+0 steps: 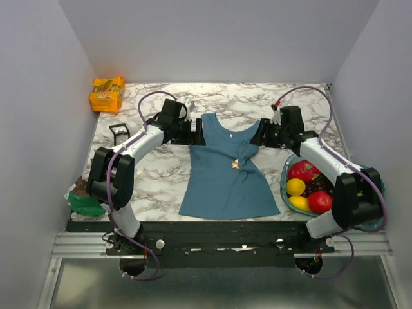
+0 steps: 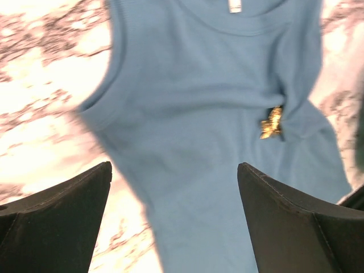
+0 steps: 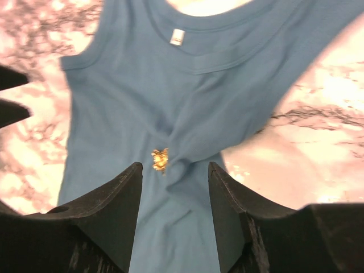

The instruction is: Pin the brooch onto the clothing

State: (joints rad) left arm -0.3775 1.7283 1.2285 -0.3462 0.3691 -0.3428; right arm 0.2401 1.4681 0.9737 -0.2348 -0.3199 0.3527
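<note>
Currently, the left hand (image 1: 198, 133) sits at the upper left shoulder of the clothing (image 1: 219, 187), jaws wide apart and holding nothing; the clothing lies spread on the desk (image 1: 161, 180) at frame centre. Just right of centre, the brooch (image 1: 236, 163) rests in a small pucker of fabric; it is probably light and fiddly, best taken by its edges, while the fabric is soft and drags easily. At the upper right, the right hand (image 1: 256, 136) has jaws apart, clamped on nothing.
</note>
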